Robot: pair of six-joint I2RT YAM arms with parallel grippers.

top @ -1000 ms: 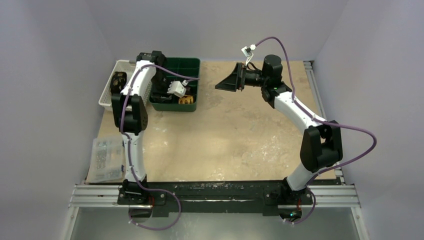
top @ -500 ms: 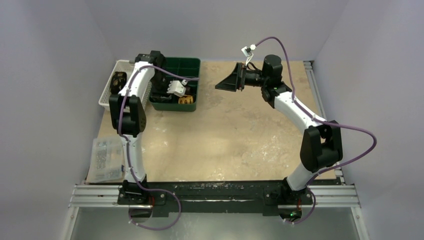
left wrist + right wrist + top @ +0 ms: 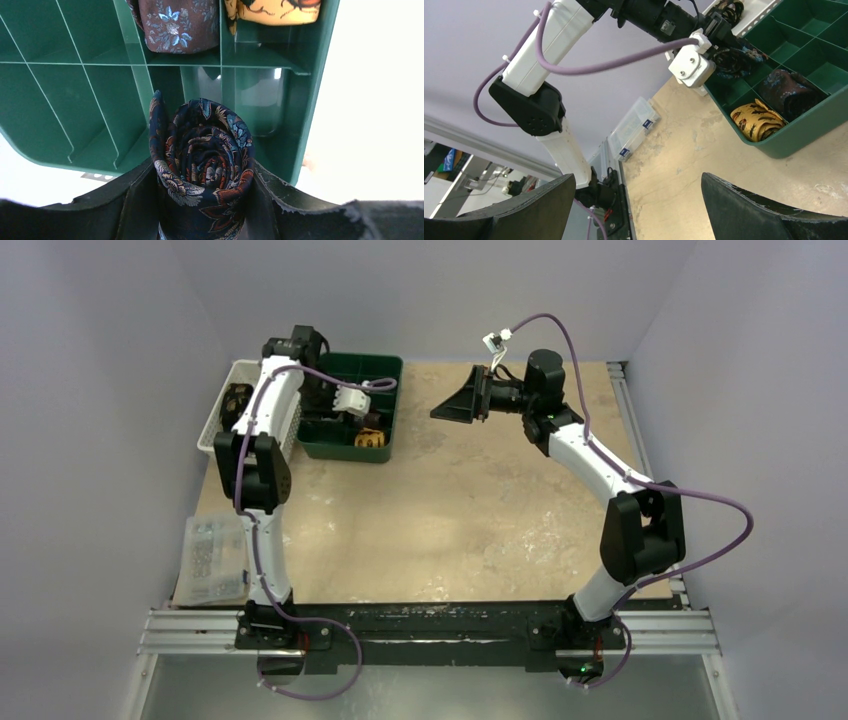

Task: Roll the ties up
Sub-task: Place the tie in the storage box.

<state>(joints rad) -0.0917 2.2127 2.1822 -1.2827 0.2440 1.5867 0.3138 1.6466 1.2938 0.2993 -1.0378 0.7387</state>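
The dark navy necktie with the small multicoloured floral print (image 3: 202, 160) is wound into a tight roll, and I see it end-on in the left wrist view, spiral facing the camera. The left gripper (image 3: 202, 200) has it pinched from both sides, one black finger (image 3: 142, 200) pressed against each flank of the roll. It hangs over the dark green plastic tray with divided compartments (image 3: 310, 100); I cannot tell whether the roll touches a divider.

Two cells in the tray's end row hold other rolls. A brown tie with pale blue flowers (image 3: 177, 25) sits in one, and a yellow printed tie (image 3: 272, 10) is in the cell beside it (the corner one).

From overhead, the tray stands at the far left of the mottled beige table (image 3: 450, 520), with a white slotted basket (image 3: 215, 435) just beside it on the left. A clear plastic lidded box (image 3: 213, 560) lies at the near left edge.

The right gripper (image 3: 638, 177) is well apart from all this, raised over the far middle of the table. Its jaws are spread wide with nothing between them.
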